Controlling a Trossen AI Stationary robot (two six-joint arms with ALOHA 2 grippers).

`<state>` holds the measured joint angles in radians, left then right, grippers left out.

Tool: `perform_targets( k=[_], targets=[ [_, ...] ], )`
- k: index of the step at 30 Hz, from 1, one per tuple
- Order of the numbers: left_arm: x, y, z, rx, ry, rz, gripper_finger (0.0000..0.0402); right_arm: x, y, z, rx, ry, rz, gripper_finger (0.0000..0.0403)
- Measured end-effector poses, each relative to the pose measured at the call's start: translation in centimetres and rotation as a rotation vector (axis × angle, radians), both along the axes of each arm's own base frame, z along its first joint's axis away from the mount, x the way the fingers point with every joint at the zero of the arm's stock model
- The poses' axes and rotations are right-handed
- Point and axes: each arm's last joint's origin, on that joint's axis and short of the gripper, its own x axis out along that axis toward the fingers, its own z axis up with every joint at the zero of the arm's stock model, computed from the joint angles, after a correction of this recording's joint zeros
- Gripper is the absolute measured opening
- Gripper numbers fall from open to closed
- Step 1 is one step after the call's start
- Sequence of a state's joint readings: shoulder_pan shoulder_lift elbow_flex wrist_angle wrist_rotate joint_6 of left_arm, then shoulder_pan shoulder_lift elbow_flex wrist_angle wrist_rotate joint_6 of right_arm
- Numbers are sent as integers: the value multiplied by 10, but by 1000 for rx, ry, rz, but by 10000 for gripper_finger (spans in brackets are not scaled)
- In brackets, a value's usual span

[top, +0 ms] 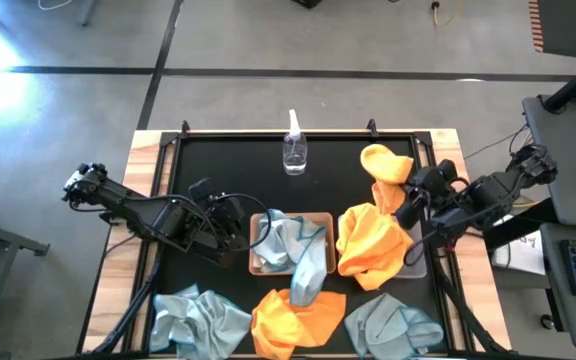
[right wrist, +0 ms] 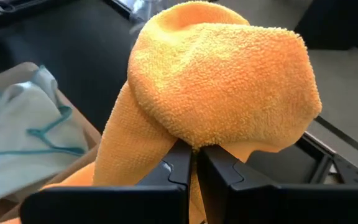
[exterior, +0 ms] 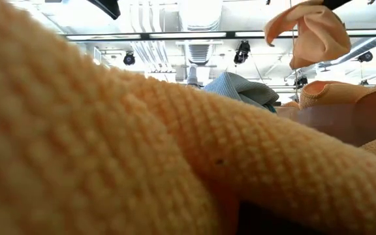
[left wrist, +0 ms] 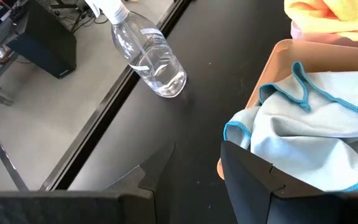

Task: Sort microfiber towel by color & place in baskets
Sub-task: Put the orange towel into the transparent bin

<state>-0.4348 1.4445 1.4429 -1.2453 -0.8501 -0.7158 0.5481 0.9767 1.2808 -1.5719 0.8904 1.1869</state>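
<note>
Two pincers work the black surface (top: 218, 150): the right pincer (right wrist: 194, 163) pinches an orange towel (right wrist: 219, 74) lifted above the grey basket (top: 415, 262), while the left pincer (left wrist: 191, 171), fingers apart, sits at the tan basket (left wrist: 278, 59) holding a blue-grey towel (left wrist: 316, 134).

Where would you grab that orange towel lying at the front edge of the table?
Come straight down on the orange towel and pinch one of its raised folds near the middle. It lies crumpled, so ridges stand up, and a blue towel drapes over its far edge, so stay clear of that side.
</note>
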Motion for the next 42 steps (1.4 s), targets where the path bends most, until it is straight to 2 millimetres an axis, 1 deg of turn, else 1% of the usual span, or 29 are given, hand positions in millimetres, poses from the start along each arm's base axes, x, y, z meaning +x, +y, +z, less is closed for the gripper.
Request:
perform_targets(
  k=[2,7,12,17,20,23,30,36,42],
  targets=[
    [0,0,0,0,0,0,113,-2,-2,-2,19,22,5,13],
    [0,0,0,0,0,0,113,-3,1,-14,164,136,34,13],
    [0,0,0,5,-2,2,113,0,8,-35,323,248,30,13],
    [0,0,0,6,-3,2,113,8,18,-56,489,303,88,13],
    [0,0,0,6,-3,2,113,10,22,-67,527,326,117,13],
    [0,0,0,6,-3,2,113,10,21,-75,525,346,113,13],
    [0,0,0,6,-3,2,113,9,22,-81,547,373,116,13],
    [0,0,0,6,-3,2,113,10,23,-81,557,366,121,13],
    [0,0,0,6,-3,2,113,16,28,-76,596,326,213,13]
  ],
)
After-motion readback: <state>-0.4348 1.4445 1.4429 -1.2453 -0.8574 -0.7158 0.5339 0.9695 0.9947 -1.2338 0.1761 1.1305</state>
